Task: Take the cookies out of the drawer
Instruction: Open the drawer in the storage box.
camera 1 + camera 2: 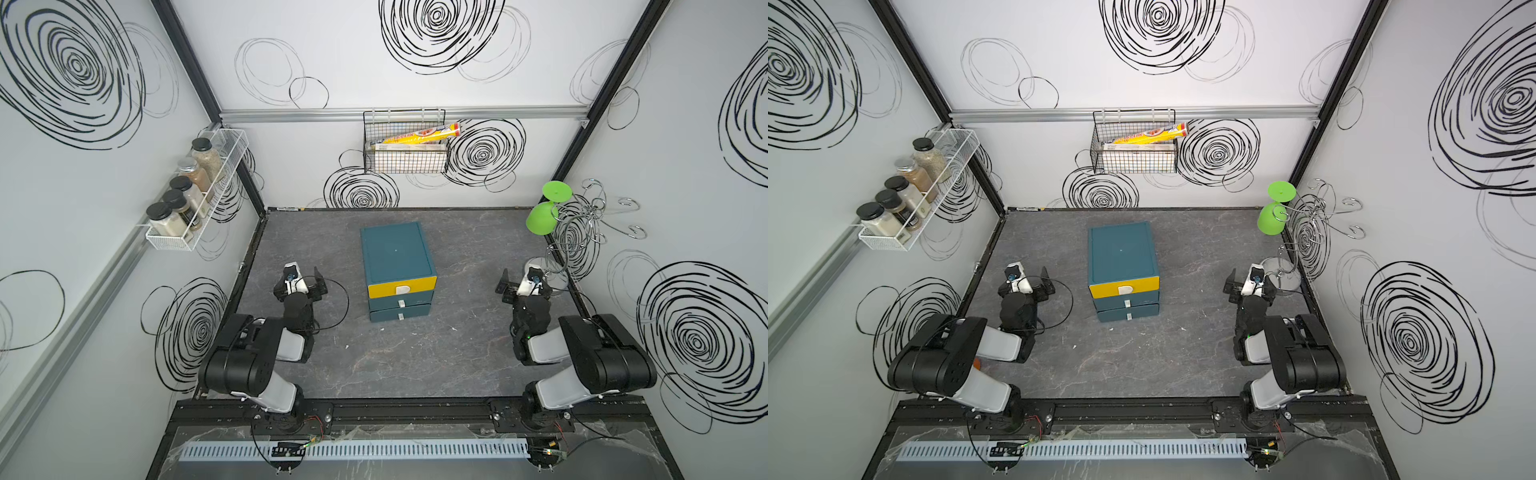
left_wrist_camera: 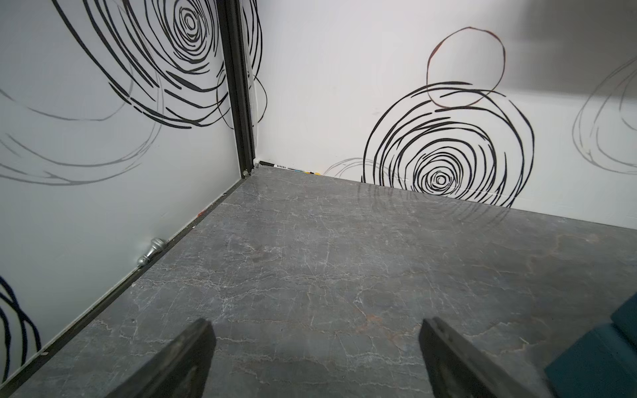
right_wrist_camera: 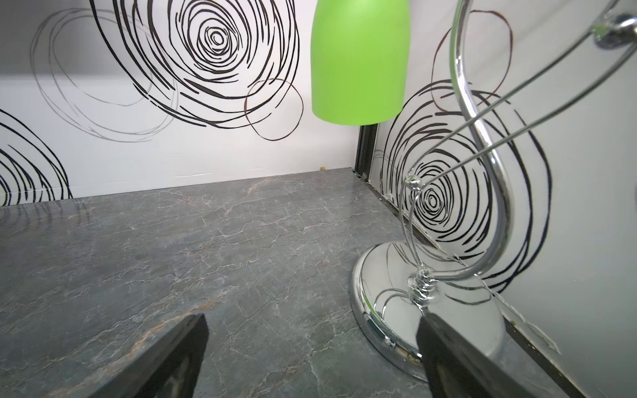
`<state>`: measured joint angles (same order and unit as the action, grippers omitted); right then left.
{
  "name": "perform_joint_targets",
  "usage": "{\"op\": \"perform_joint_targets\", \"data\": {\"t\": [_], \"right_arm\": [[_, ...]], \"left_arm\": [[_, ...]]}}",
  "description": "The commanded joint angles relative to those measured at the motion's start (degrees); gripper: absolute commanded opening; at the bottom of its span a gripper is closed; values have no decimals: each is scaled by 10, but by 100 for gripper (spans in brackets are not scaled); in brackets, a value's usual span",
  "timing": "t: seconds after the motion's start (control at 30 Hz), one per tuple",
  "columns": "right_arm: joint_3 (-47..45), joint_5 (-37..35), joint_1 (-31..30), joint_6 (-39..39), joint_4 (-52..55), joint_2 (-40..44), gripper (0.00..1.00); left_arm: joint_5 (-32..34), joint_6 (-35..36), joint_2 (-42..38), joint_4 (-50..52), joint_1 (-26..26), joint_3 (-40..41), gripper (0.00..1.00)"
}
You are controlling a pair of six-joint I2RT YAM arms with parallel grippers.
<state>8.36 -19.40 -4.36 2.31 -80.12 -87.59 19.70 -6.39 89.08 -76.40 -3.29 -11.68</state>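
Note:
A teal drawer unit [image 1: 395,251] [image 1: 1121,251] stands mid-table in both top views. Its yellow top drawer [image 1: 402,286] and the two teal drawers [image 1: 400,309] below it are all shut, so the cookies are hidden. My left gripper [image 1: 303,273] [image 2: 315,327] hovers left of the unit, open and empty over bare table; a teal corner of the unit [image 2: 603,355] shows in the left wrist view. My right gripper [image 1: 524,277] [image 3: 310,320] is open and empty to the right of the unit, close to the chrome stand's base [image 3: 396,303].
A chrome wire stand [image 1: 582,224] at the right wall carries an upside-down green glass [image 1: 542,218] [image 3: 358,62]. On the left wall hangs a white rack of spice jars [image 1: 189,195]. A wire basket [image 1: 405,156] holding a long yellow box [image 1: 424,134] hangs on the back wall.

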Motion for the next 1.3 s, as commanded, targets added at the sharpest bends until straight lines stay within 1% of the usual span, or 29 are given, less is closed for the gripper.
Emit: {"op": "perform_joint_targets", "data": {"t": [0.0, 0.43, 0.5, 0.53, 0.6, 0.63, 0.67, 0.7, 0.73, 0.77, 0.83, 0.9, 0.93, 1.0, 1.07, 1.13, 1.17, 1.23, 1.27], "right_arm": [[6, 2, 1, -3, 0, -2, 100], [7, 2, 1, -2, 5, -3, 100], [-12, -6, 0, -5, -27, 10, 100], [-15, -9, 0, -5, -14, 35, 100], [10, -27, -2, 1, 120, 133, 100], [33, -47, -3, 29, 188, 174, 100], [58, -66, -2, 79, 267, 215, 100], [82, -30, -2, 96, 329, 254, 100], [102, 15, -4, 114, 376, 283, 97], [124, 51, -10, 141, 427, 310, 97], [162, 98, -27, 192, 513, 352, 100], [196, 190, -38, 241, 579, 387, 100], [203, 221, -45, 272, 596, 404, 100], [202, 293, -67, 343, 614, 449, 100], [182, 329, -100, 419, 605, 494, 99], [156, 341, -133, 499, 590, 530, 98], [133, 347, -152, 552, 564, 544, 98], [79, 345, -192, 646, 485, 558, 96], [53, 327, -226, 678, 432, 561, 96]], "left_arm": [[8, 8, 3, -27, 1, -5, 99], [-14, 5, 1, -19, 10, -8, 99], [-13, 17, -13, -16, 3, -7, 99], [-2, 29, -40, 32, -11, -15, 99], [69, 50, -119, 150, -53, -56, 99], [76, 46, -161, 169, -61, -62, 99], [63, 28, -208, 196, -63, -66, 99], [56, 14, -247, 226, -61, -75, 99], [66, 2, -275, 258, -61, -89, 99], [53, -15, -308, 324, -63, -119, 99], [4, -25, -359, 428, -71, -173, 99], [-51, -25, -393, 518, -90, -224, 99], [-79, -19, -402, 554, -99, -247, 99], [-143, -12, -402, 650, -122, -316, 99], [-208, -11, -379, 737, -136, -384, 99], [-272, -8, -339, 807, -154, -443, 99], [-299, -7, -317, 839, -162, -469, 99], [-319, -10, -274, 887, -188, -515, 99], [-332, -6, -252, 912, -205, -539, 99]]}}
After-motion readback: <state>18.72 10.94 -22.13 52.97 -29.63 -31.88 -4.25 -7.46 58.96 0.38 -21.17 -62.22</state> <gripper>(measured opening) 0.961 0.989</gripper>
